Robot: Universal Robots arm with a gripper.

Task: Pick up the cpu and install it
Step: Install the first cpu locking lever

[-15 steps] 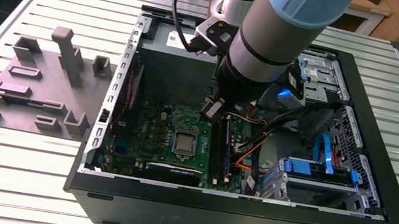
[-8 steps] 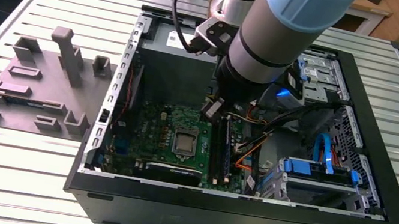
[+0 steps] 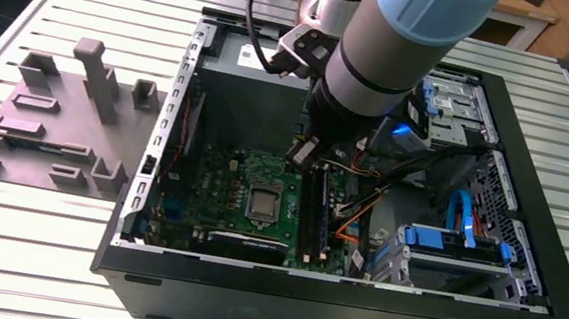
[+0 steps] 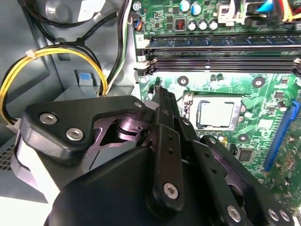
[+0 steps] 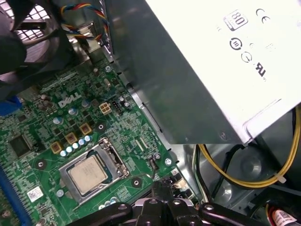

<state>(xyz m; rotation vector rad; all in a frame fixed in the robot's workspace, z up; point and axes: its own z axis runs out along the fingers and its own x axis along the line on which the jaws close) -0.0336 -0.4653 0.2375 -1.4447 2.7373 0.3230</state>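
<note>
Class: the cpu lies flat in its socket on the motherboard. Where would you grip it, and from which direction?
Grip the cpu by two opposite edges of its thin rim, coming straight down from above. It lies flat and recessed in the socket frame, so its sides are barely exposed. The gripper is beside the socket.

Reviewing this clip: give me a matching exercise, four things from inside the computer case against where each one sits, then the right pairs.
Things:
1. cpu
2. grey box with white label
3. memory sticks
4. grey block rack

Places:
A. on the slatted table, outside the case
B. in the socket on the green board
C. in long black slots beside the socket
D. above the board, at the case's far end

Pairs: 1-B, 2-D, 3-C, 4-A
</note>
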